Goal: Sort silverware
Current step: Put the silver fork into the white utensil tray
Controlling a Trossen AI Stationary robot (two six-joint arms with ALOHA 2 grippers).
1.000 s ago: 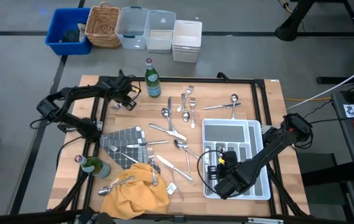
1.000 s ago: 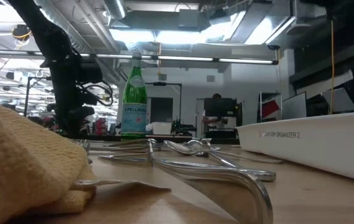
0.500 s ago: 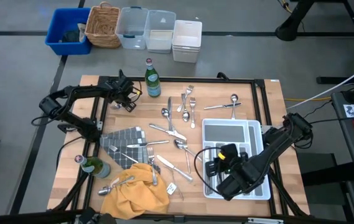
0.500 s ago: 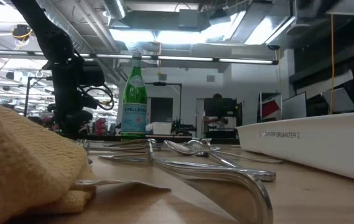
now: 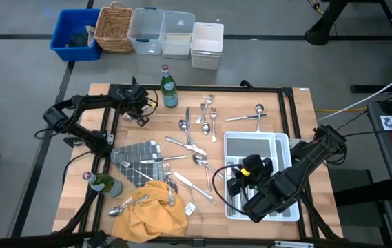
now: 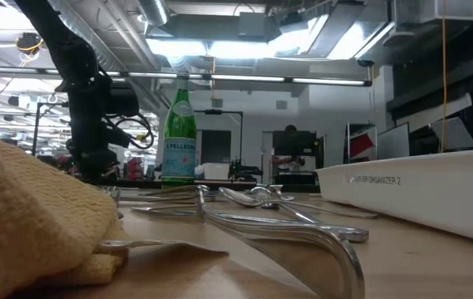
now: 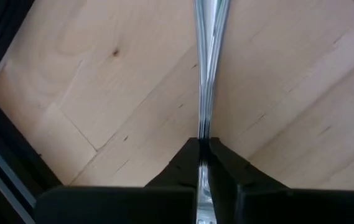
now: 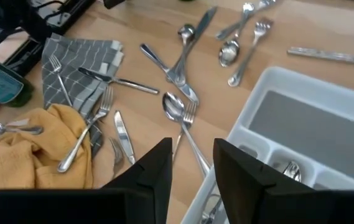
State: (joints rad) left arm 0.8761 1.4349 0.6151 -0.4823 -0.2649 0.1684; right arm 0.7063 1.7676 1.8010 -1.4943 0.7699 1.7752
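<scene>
Several silver forks, knives and spoons [image 5: 196,148] lie scattered flat on the wooden table and show in the right wrist view [image 8: 183,68]. A few more lie on the grey cloth [image 5: 137,157] and the yellow cloth [image 5: 151,210]. My left gripper [image 5: 140,116] stands at the table's far left, pointing down, shut on one slim silver piece [image 7: 204,93]. My right gripper [image 8: 192,146] is open and empty above the near left part of the white divided tray [image 5: 282,148], where it also shows in the high view [image 5: 233,184]. My left gripper pinches the slim silver piece [image 7: 203,134] between its two fingertips, with the fingers coming from above. The piece runs about level along the wood and shows on both sides of the fingertips. Whether it touches the table, I cannot tell.
A green bottle [image 5: 169,88] stands upright at the far edge next to my left gripper. A second green bottle [image 5: 106,184] lies at the near left. A basket and plastic bins [image 5: 161,31] sit on the floor beyond the table. The tray holds some silverware [image 8: 292,169].
My right gripper has risen from low in the tray and gone a little toward the table's far edge.
</scene>
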